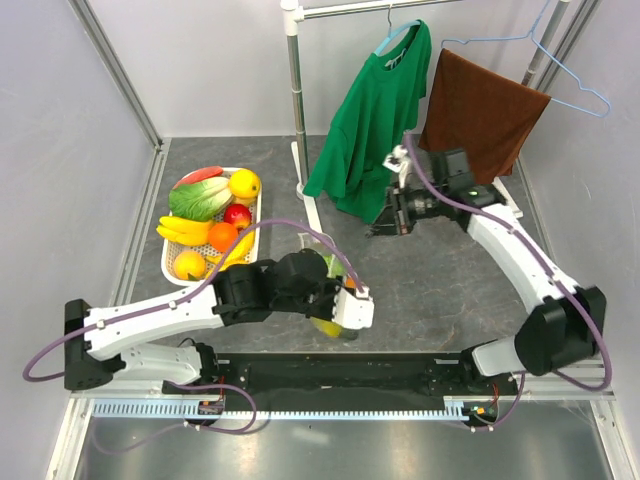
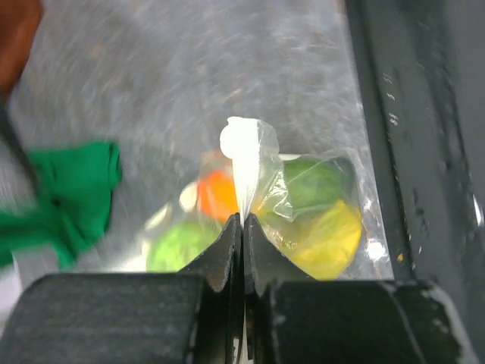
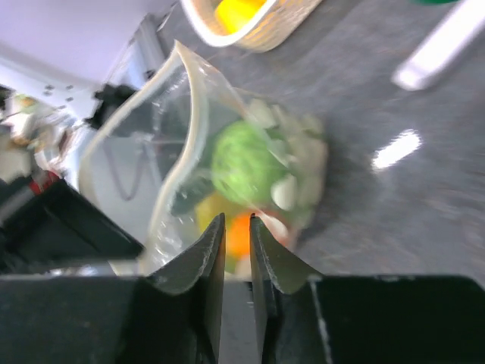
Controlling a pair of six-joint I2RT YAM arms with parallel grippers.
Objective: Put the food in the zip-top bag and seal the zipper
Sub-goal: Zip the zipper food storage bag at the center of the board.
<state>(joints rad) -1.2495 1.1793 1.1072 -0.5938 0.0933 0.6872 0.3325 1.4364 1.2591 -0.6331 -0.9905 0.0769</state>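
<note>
The zip-top bag sits near the table's front edge with green, orange and yellow food inside it. My left gripper is shut on the bag's top edge, and the whitish zipper stands up from between the jaws. From above, the left gripper covers most of the bag. More food fills the white tray at the left. My right gripper hangs further back by the green shirt. Its jaws are slightly apart with nothing between them, and the bag lies blurred beyond them.
A clothes rack pole stands at the back with a green shirt and a brown towel on hangers. The rack's white foot lies on the table. A black bar runs along the near edge.
</note>
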